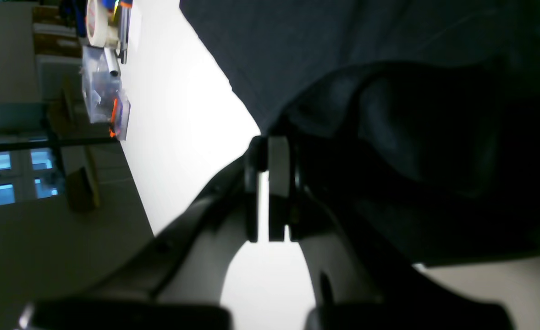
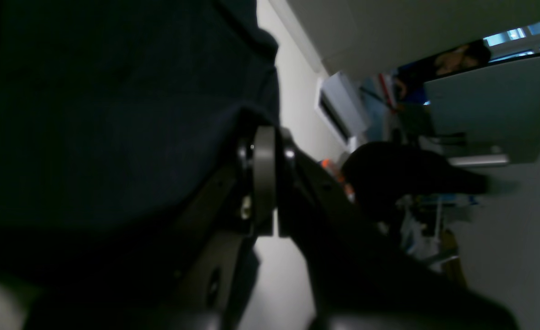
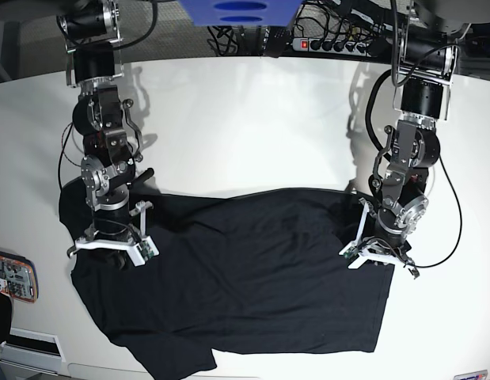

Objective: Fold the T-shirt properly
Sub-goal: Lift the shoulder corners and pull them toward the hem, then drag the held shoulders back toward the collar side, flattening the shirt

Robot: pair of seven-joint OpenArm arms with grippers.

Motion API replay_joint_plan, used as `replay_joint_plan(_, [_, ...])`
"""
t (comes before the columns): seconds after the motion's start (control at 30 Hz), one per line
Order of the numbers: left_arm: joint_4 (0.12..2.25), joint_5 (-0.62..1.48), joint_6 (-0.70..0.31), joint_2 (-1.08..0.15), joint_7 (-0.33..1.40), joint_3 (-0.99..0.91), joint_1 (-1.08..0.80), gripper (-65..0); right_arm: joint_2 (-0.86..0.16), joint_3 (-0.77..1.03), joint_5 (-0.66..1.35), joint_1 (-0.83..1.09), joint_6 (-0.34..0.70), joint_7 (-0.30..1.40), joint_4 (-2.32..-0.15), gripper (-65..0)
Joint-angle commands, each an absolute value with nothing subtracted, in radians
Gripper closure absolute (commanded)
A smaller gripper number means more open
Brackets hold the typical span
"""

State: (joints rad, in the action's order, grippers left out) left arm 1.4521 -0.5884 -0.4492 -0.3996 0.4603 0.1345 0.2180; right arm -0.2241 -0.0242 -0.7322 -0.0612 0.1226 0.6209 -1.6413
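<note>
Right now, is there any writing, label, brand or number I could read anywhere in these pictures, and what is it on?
None can be read.
T-shirt: plain black, no print or label showing.
Flat card-like item at the table's edge: colored markings, too small to read.
Power strip behind the table: red switch, no legible text.
Clutter in the left wrist view: blurred, nothing legible.

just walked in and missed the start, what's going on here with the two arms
A two-armed robot is working on folding a black T-shirt spread on a white table. Each arm has pinched one side of the shirt: the left gripper is shut on the cloth on the base view's right, the right gripper on its left. The shirt lies mostly flat, with no finished fold visible.
</note>
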Motion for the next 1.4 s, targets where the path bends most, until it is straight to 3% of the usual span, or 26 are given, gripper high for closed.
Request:
replay_joint_plan(0.0, [1.461, -0.591, -0.435, -0.406, 0.450, 0.127, 0.245, 0.0, -0.232, -0.018, -0.736, -0.084, 0.114, 0.611, -1.632, 0.0])
replay_joint_plan(0.43, [1.320, -0.587, -0.430, -0.441, 0.450, 0.110, 0.306, 0.0, -0.232, -0.016, -0.736, -0.142, 0.114, 0.607, -1.403, 0.0])
replay_joint_plan(0.53, [1.320, -0.587, -0.386, -0.452, 0.447, 0.059, 0.297, 0.0, -0.232, -0.015, -0.734, -0.142, 0.114, 0.607, -1.366, 0.0])
replay_joint_plan(0.8, [1.320, -0.591, -0.349, -0.466, 0.328, -0.036, 0.260, 0.0, -0.234, 0.008, -0.734, -0.142, 0.113, 0.607, -1.354, 0.0])
replay_joint_plan(1.17, [1.316, -0.591, -0.349, -0.455, 0.321, 0.007, 0.263, 0.0, -0.232, 0.038, -0.734, -0.145, 0.113, 0.605, -1.333, 0.0])
replay_joint_plan(1.37, [1.316, -0.593, -0.349, -0.456, 0.321, 0.030, 0.262, 0.0, -0.232, 0.035, -0.734, -0.269, 0.113, 0.605, -1.296, 0.0])
